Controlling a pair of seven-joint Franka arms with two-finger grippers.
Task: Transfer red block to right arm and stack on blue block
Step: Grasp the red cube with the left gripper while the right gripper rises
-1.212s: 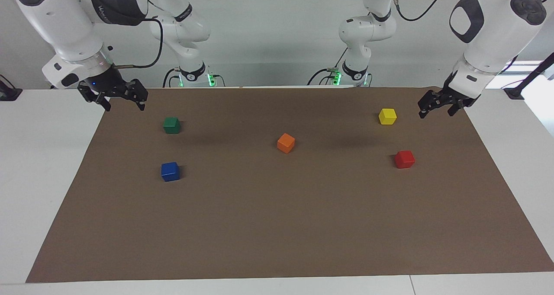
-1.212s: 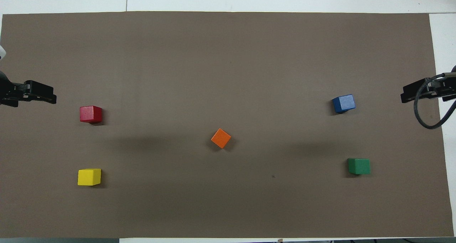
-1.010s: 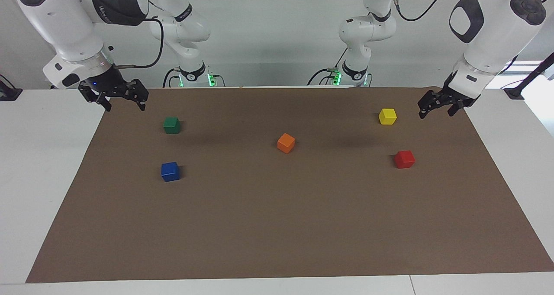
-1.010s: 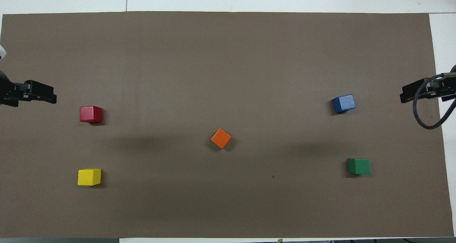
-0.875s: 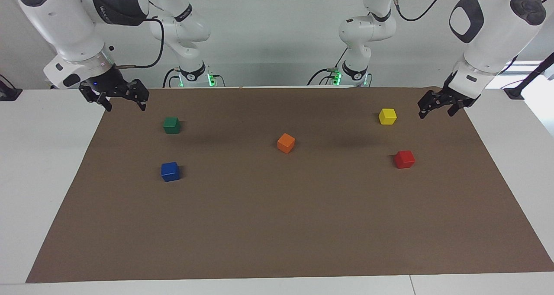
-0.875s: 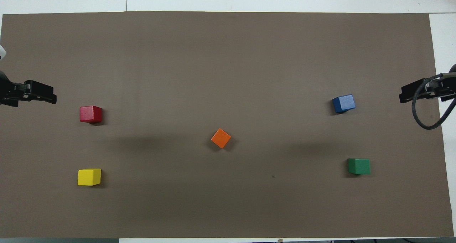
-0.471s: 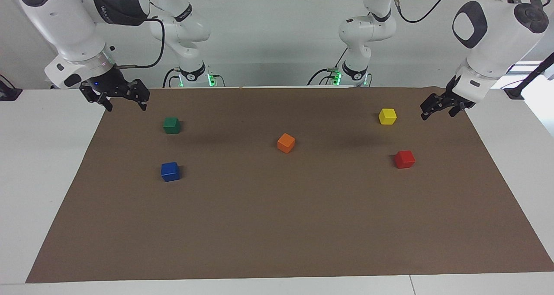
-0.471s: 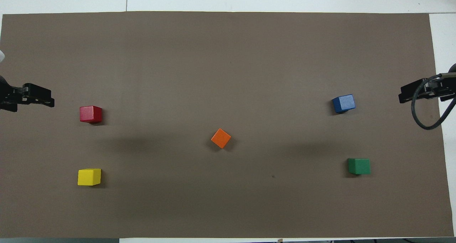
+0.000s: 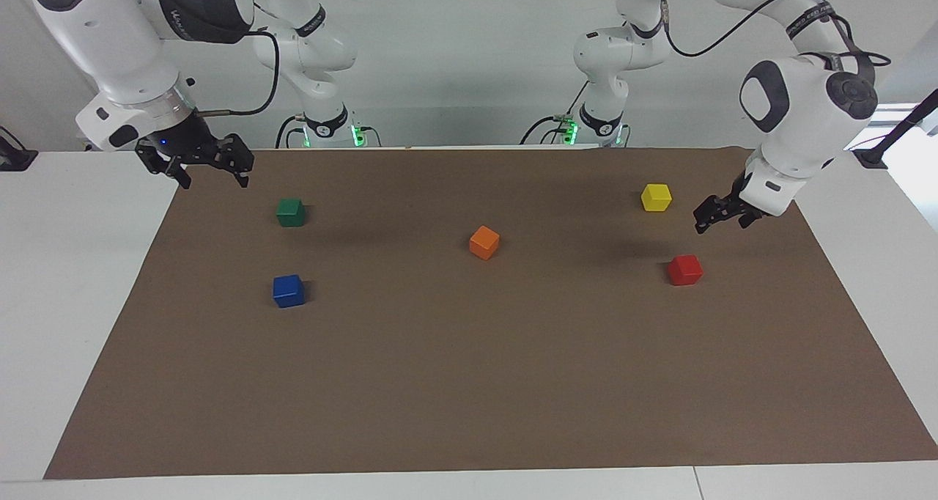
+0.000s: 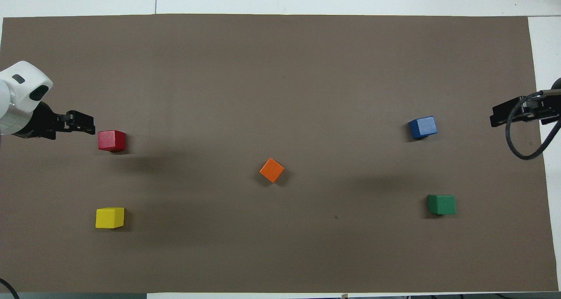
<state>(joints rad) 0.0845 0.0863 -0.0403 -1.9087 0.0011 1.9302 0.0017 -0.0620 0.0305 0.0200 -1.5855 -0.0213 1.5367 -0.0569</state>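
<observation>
My left gripper (image 9: 720,216) open, empty, raised over brown mat (image 9: 469,383) beside red block (image 9: 685,270). My right gripper (image 9: 211,170) open, waiting over mat edge near blue block; green block farther off.

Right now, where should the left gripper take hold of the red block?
Probably from straight above, fingers across two opposite side faces of the red block. It sits flat on the brown mat, nothing touching it, and the open left gripper hangs close by.

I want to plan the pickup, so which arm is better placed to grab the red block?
Left: its hand hangs open beside the red block; the right hand waits at the blue block's end.
</observation>
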